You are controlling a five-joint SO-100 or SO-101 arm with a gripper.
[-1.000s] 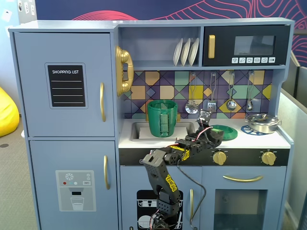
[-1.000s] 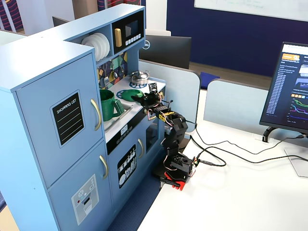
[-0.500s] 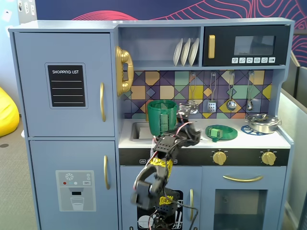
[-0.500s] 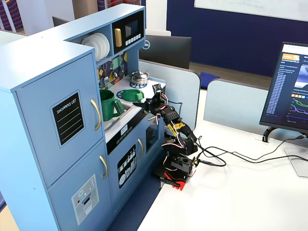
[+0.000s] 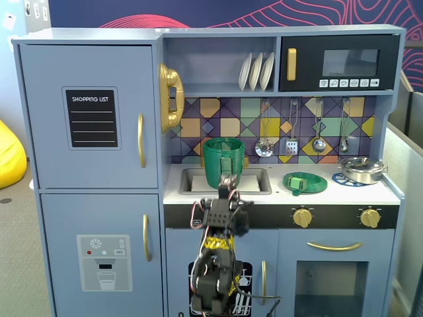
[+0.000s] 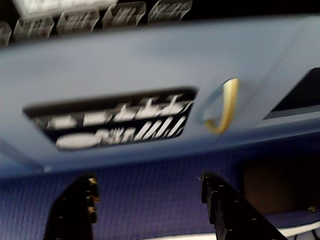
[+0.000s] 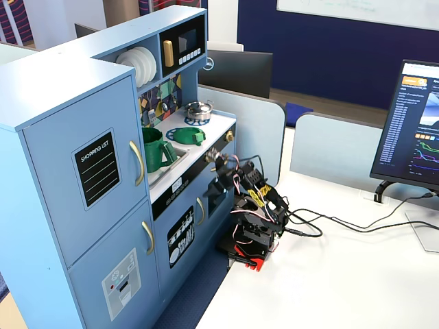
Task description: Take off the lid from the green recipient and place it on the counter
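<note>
The green recipient (image 5: 223, 162) stands upright in the sink with no lid on it; it also shows in the other fixed view (image 7: 156, 149). The dark-green lid (image 5: 305, 181) lies flat on the white counter (image 5: 277, 195) to the right of the sink, also seen from the side (image 7: 186, 135). My gripper (image 5: 228, 182) is in front of the counter's front edge, below the recipient, apart from both (image 7: 217, 160). In the blurred wrist view my gripper (image 6: 147, 200) is open and empty, its two black fingers (image 6: 80, 210) wide apart, facing the blue cabinet front.
A silver pot (image 5: 362, 170) sits on the right burner. Utensils hang on the back wall above the counter. Gold knobs (image 5: 302, 216) line the front. The arm's base stands on a white desk (image 7: 329, 274) with cables and a monitor (image 7: 418, 130).
</note>
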